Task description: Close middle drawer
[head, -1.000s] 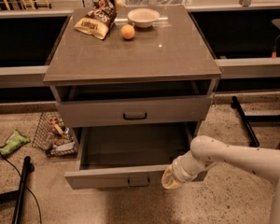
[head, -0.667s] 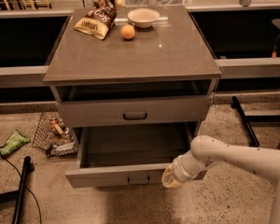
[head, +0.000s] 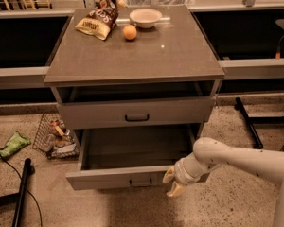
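The middle drawer [head: 109,178] is pulled far out of the grey cabinet. Its flat front has a small dark loop handle [head: 141,182] at the centre, and its inside looks empty. My gripper [head: 173,182] is at the right end of this drawer's front, low near the floor, on or just in front of the panel. The white arm [head: 236,159] reaches in from the right. The top drawer [head: 136,112] above is slightly out, with a dark gap under the tabletop. The lowest drawer is hidden beneath the open one.
On the cabinet top [head: 146,56] sit a chip bag [head: 98,20], an orange [head: 129,32] and a white bowl [head: 145,17]. A wire basket of items [head: 54,136] and a green packet [head: 13,144] lie on the floor at left. A black stand leg [head: 248,122] is at right.
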`<state>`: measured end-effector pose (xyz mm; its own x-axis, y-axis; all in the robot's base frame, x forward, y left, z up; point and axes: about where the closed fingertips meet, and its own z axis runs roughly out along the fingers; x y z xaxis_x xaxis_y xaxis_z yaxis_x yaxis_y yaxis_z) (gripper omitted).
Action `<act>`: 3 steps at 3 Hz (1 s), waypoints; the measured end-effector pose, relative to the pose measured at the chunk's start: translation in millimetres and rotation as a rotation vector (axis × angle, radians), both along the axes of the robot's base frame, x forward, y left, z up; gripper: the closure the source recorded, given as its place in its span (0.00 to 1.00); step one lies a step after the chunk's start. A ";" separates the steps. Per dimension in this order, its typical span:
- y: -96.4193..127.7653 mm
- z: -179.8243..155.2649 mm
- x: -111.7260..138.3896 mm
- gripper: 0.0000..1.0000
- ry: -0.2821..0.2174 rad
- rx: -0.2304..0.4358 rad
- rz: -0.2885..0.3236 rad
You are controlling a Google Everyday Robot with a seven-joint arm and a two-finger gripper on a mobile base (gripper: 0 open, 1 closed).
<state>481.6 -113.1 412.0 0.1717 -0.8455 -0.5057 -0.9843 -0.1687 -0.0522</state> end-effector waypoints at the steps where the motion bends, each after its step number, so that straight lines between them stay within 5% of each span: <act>1: 0.0 0.0 0.0 0.04 0.000 0.000 0.000; 3: 2.2 -3.1 42.2 0.00 -0.075 0.011 -0.055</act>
